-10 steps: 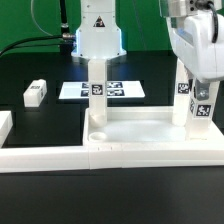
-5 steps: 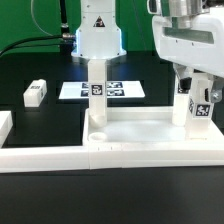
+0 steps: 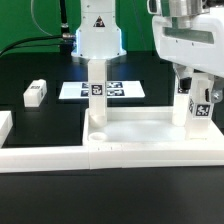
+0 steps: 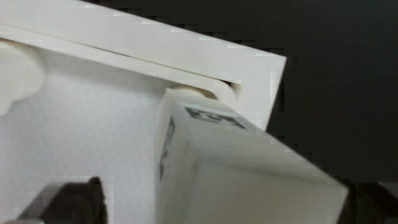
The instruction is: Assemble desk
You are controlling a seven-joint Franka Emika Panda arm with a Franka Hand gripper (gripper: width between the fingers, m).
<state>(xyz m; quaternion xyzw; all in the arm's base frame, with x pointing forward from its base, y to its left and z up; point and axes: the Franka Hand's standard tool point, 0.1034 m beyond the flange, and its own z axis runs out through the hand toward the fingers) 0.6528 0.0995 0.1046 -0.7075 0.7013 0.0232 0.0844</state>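
I could read no words or numbers anywhere. Most marks were black-and-white square tags. One was on the middle leg [image 3: 96, 88], and one on the end leg [image 3: 201, 108] at the exterior view's right. Another was on the loose leg [image 3: 36, 93] lying on the counter [image 3: 40, 125], and a row ran along the marker board [image 3: 133, 90]. The arm's base [image 3: 98, 40] carried a dark triangular sign, too small to make out. The wrist view caught the end leg's tag, blurred.

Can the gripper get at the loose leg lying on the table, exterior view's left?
Probably yes. That leg block lies alone on the black table, nothing over it. The gripper sits at an upright leg across the tabletop and must leave it first.
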